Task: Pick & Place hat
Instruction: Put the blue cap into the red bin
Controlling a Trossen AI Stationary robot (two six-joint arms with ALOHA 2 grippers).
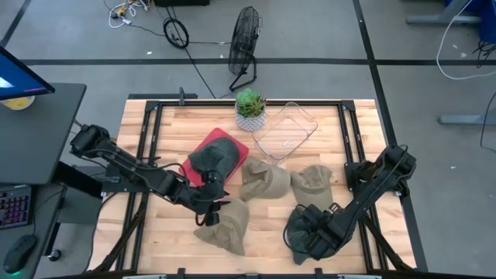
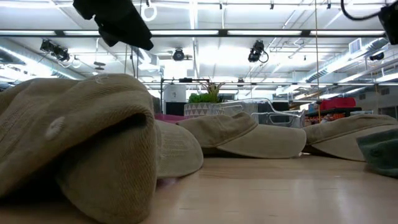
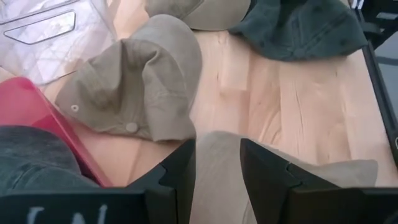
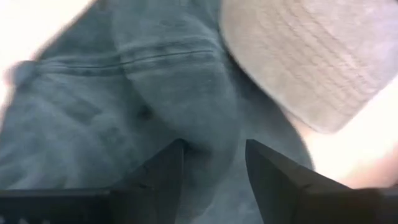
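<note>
Several hats lie on the wooden table. One dark green hat [image 1: 217, 157] rests on a red tray [image 1: 236, 142]. Three tan hats lie flat: one near the front [image 1: 225, 225] and two mid-table [image 1: 263, 182] [image 1: 314, 180]. A second dark green hat [image 1: 298, 236] lies near the front right. My left gripper [image 1: 211, 188] [image 3: 217, 146] is open and hangs clear above the front tan hat [image 3: 217, 168], beside the tray. My right gripper [image 1: 314, 232] [image 4: 214, 149] is open, low over the second dark green hat [image 4: 155, 93]. My right gripper comes at the dark green hat's crown from above, its open fingers on either side of a raised fold [image 4: 205, 118]. Whether they touch the cloth I cannot tell. The hat lies on the table.
A clear plastic container [image 1: 285, 130] and a small potted plant [image 1: 249, 108] stand at the table's far side. A floor fan [image 1: 245, 43] stands beyond the far edge. Bare wood shows between the front hats [image 3: 298, 118].
</note>
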